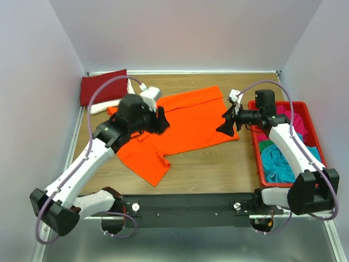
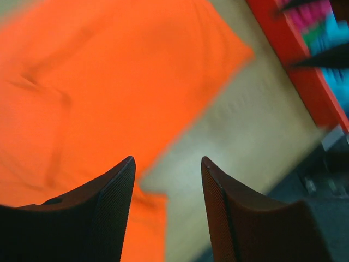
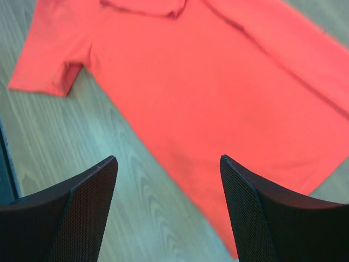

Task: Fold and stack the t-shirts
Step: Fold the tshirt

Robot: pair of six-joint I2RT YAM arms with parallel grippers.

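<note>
Black mounting bar (image 1: pixel 185 208) is running along the near edge of the brown wood-grain table (image 1: pixel 218 164). Beyond it, the bright orange cloth t-shirt (image 1: pixel 191 123) is lying spread flat across the middle of the table, with one short sleeve pointing toward the near side. The left gripper (image 1: pixel 162 121) is hovering over the left part of this shirt, by the collar. In its wrist view its dark textured fingers (image 2: pixel 109 207) are standing spread apart with nothing between them. The right gripper (image 1: pixel 226 126) is hanging over the shirt's right edge, its jaws likewise parted and empty. At the right side, the rigid red plastic tray (image 1: pixel 255 153) is holding crumpled cloth: the teal t-shirt (image 1: pixel 278 164) is lying at its near end and the magenta pink t-shirt (image 1: pixel 312 137) is lying farther back. In the far left corner, the folded dark red t-shirt (image 1: pixel 103 87) is resting against the white t-shirt (image 1: pixel 101 108), which is showing along its near edge.
</note>
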